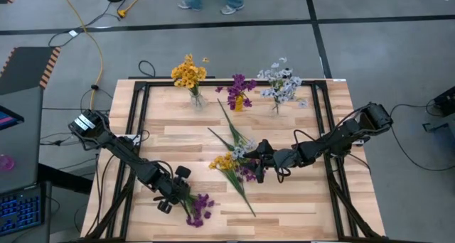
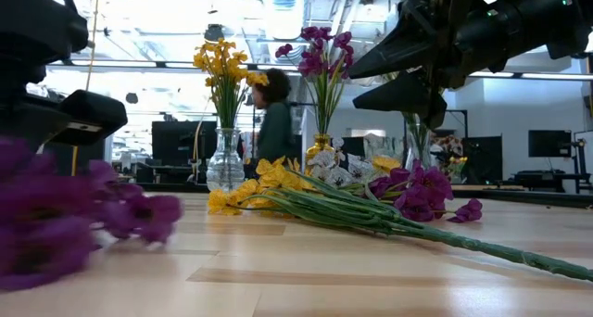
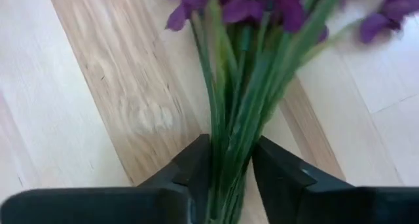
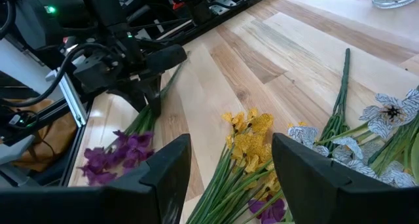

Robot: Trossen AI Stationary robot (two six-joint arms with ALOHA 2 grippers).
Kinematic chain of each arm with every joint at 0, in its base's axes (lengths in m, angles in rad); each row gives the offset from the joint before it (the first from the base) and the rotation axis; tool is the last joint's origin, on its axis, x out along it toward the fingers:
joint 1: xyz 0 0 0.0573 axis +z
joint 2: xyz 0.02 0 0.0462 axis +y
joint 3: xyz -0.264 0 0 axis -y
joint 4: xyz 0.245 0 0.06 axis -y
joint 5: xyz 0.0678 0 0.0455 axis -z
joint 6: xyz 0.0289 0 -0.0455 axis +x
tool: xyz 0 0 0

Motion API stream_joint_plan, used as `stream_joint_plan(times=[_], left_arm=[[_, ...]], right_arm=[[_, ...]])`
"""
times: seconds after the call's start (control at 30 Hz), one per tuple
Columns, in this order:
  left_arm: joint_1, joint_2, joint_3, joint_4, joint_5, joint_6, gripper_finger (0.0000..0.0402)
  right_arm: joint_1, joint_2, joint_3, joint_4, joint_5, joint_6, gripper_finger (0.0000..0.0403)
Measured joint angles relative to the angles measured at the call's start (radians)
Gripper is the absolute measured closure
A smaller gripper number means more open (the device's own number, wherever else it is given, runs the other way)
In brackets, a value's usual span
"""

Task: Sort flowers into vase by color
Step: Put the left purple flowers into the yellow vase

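My left gripper (image 1: 179, 193) is near the table's near left and is shut on a purple sprig (image 1: 199, 211) with green stems. The sprig also shows in the left wrist view (image 3: 242, 86) and the right wrist view (image 4: 114, 155). My right gripper (image 1: 258, 165) is open and empty, just right of and above a loose pile of sprigs (image 1: 234, 161) lying on the table's middle. The pile holds yellow blossoms (image 4: 249, 135), white blossoms (image 4: 393, 112) and purple blossoms (image 2: 417, 192). The gripper also shows from its own wrist (image 4: 229, 178). My left gripper pinches the purple sprig's bundle of green stems (image 3: 230, 160) between its two fingers (image 3: 196, 171), below the blossoms. The fingers slant down from the table's far left, and the stems run forward along them. The blossom end (image 2: 56, 224) is low at the table top.
Three vases stand in a row at the far edge: a glass one with yellow flowers (image 1: 190, 76), a yellow one with purple flowers (image 1: 239, 94) and a glass one with white flowers (image 1: 279, 87). A person (image 2: 275, 122) stands beyond the table. A black frame (image 1: 135, 115) rims the table.
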Motion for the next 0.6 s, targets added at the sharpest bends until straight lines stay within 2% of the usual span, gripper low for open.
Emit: stream_joint_plan(times=[0.33, 0.6], left_arm=[[0.000, -0.002, 0.000, 0.000, 0.000, -0.054, 0.0379], [0.000, -0.002, 0.000, 0.000, 0.000, -0.101, 0.0390]], right_arm=[[0.000, 0.000, 0.000, 0.000, 0.000, 0.000, 0.0162], [0.000, 0.000, 0.000, 0.000, 0.000, 0.000, 0.0162]])
